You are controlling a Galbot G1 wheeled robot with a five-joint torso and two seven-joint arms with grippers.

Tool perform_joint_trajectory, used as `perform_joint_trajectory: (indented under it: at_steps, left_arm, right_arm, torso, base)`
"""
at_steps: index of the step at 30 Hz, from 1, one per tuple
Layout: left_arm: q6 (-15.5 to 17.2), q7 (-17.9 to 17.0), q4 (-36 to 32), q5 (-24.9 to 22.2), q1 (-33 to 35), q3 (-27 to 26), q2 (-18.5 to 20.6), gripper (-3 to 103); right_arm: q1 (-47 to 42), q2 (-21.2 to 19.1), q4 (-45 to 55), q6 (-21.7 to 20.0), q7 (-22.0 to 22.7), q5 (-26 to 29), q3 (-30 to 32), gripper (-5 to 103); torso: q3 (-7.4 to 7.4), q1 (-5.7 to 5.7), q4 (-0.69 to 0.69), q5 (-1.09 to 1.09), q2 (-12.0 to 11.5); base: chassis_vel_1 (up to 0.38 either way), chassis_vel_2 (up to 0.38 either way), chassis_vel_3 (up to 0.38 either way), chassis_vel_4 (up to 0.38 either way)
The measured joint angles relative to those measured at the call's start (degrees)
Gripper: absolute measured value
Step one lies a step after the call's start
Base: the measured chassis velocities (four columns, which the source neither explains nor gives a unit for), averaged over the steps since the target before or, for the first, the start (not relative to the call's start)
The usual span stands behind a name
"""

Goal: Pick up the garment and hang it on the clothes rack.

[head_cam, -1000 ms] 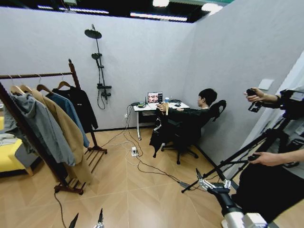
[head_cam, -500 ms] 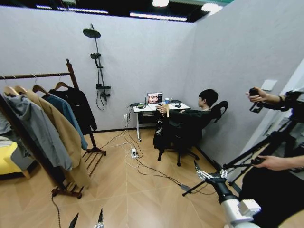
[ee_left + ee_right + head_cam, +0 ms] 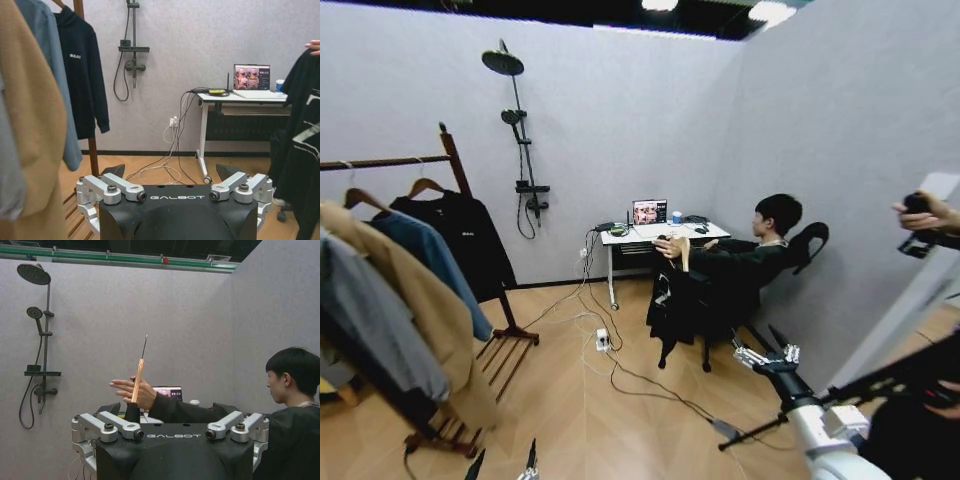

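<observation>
- One black limp garment [image 3: 695,290] on a light wooden hanger [image 3: 138,377] is hanging from the outstretched hand of a seated person [image 3: 672,246], well ahead of both robot hands and touching neither.
- One tall dark red-brown wooden clothes rack [image 3: 455,170] is standing well off to the left of the left hand, with one horizontal rod and a slatted bottom shelf.
- On that rack I am counting four hanging pieces: a grey jacket [image 3: 365,320], a long tan coat [image 3: 415,300], a blue jacket [image 3: 430,260] and a black hoodie [image 3: 465,240].
- The right hand [image 3: 767,352] is reaching forward at the end of its raised arm, its two fingers spread apart and holding nothing; the garment is hanging just beyond it.
- The left hand [image 3: 503,462] is sitting low by the robot's body, fingers apart and empty.
- One white desk [image 3: 660,234] with one open laptop [image 3: 649,211] is standing behind the garment.
- Compared with half a second ago, the whole head view is shifting, so the camera is moving; the person and garment are now sitting closer, and the right hand is now pointing more directly at them.
</observation>
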Motion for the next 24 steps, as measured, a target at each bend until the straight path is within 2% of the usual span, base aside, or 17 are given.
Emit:
perform_joint_trajectory:
  at_steps: [14, 17, 20, 24]
  left_arm:
    - [0.0, 0.0, -0.01, 0.0, 0.01, 0.0, 0.0, 100]
    - [0.0, 0.0, 0.0, -0.01, 0.0, 0.0, 0.0, 100]
    - [0.0, 0.0, -0.01, 0.0, 0.0, 0.0, -0.01, 100]
    - [0.0, 0.01, -0.01, 0.0, 0.0, 0.01, 0.0, 100]
  right_arm:
    - [5.99, -2.37, -1.31, -0.57, 0.69, 1.33, -0.89, 100]
    - [7.79, -2.84, -2.19, 0.32, 0.42, 1.15, -1.79, 100]
    - [9.0, -2.82, -2.68, 2.31, -0.86, -0.15, -2.83, 103]
    - [8.39, -1.93, -1.61, 3.41, -2.18, -2.15, -3.76, 89]
  torso:
    - [0.01, 0.0, 0.01, 0.04, 0.0]
    - [-0.01, -0.01, -0.01, -0.01, 0.01]
    - [0.03, 0.06, 0.05, 0.04, -0.02]
    - [0.01, 0.05, 0.01, 0.02, -0.02]
  base:
    - [-0.357, 0.359, 0.362, -0.363]
    - [-0.322, 0.327, 0.353, -0.34]
    - [-0.29, 0.259, 0.289, -0.292]
    - [-0.177, 0.17, 0.143, -0.078]
